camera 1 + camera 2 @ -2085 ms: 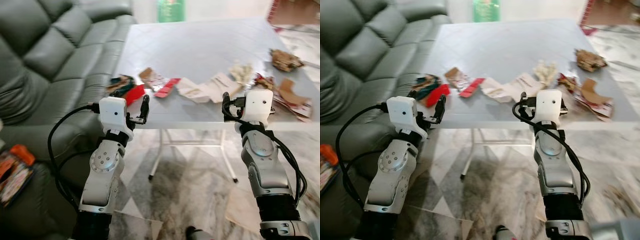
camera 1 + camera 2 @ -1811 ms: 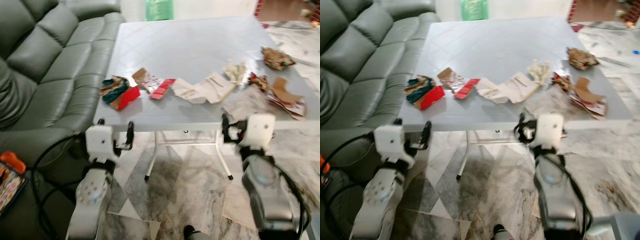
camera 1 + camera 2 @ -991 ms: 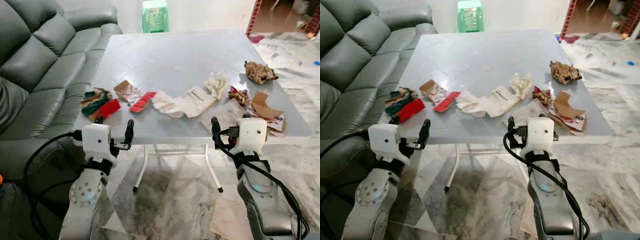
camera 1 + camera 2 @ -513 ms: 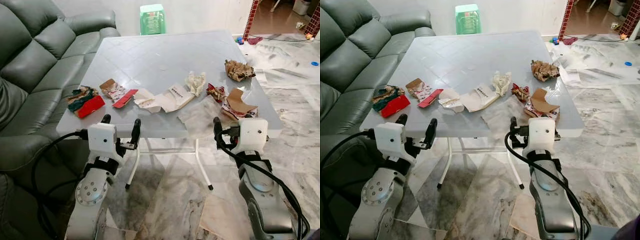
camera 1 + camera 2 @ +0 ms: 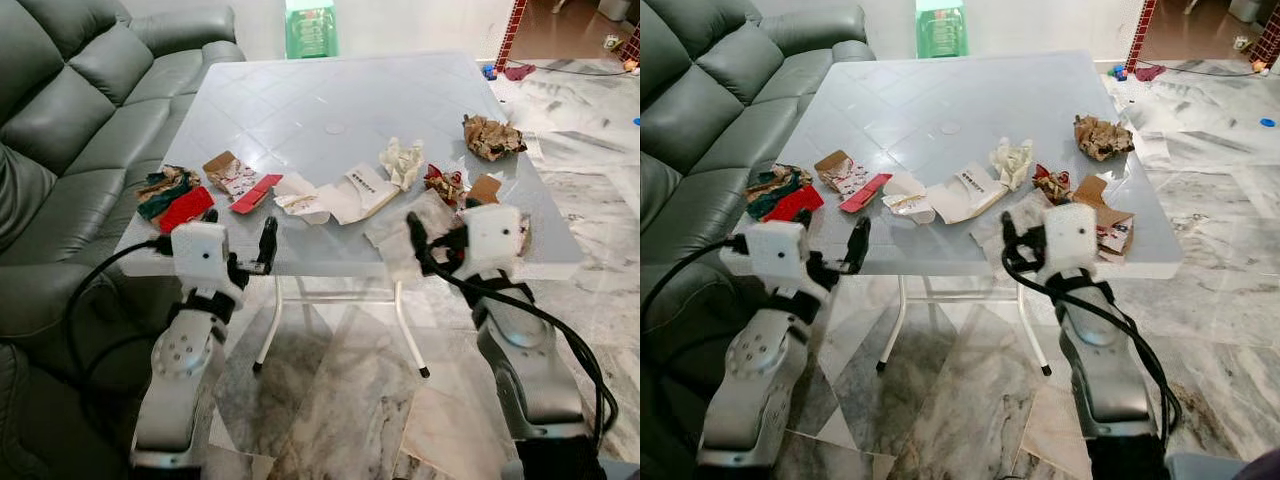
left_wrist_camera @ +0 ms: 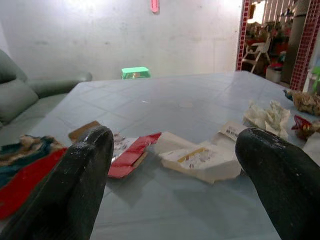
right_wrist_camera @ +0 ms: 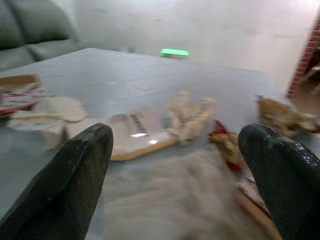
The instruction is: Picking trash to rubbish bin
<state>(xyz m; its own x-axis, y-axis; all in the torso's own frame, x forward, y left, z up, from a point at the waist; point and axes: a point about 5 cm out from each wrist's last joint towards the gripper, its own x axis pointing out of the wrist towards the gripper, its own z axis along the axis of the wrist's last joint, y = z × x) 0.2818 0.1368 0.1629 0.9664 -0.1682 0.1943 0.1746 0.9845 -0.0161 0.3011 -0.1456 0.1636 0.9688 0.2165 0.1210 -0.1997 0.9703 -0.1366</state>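
Both pairs of jaws stand spread wide with nothing between them. The left gripper (image 5: 240, 243) hovers at the near left edge of the grey table (image 5: 300, 110), its fingers (image 6: 80, 185) pointing across the top toward the litter; the right gripper (image 5: 438, 235) hangs at the near right edge, just over a pale crumpled sheet (image 5: 405, 222). The trash lies in a loose row along the near half of the table: at far left a red and green wrapper (image 5: 176, 200), next a printed carton scrap (image 5: 228, 174) touching a red strip (image 5: 256, 193), then a white torn carton (image 5: 335, 197) with a dark label whose print is too small to read, a crumpled white tissue (image 5: 402, 160), a small red wrapper (image 5: 445, 184), and a brown cardboard piece (image 5: 485, 189) partly behind the right wrist. A brown paper wad (image 5: 491, 137) sits apart, farther back on the right. A dark green sofa (image 5: 70, 120) stands left of the table, and a green stool (image 5: 311, 30) beyond its far edge on the marble floor (image 5: 330, 390).
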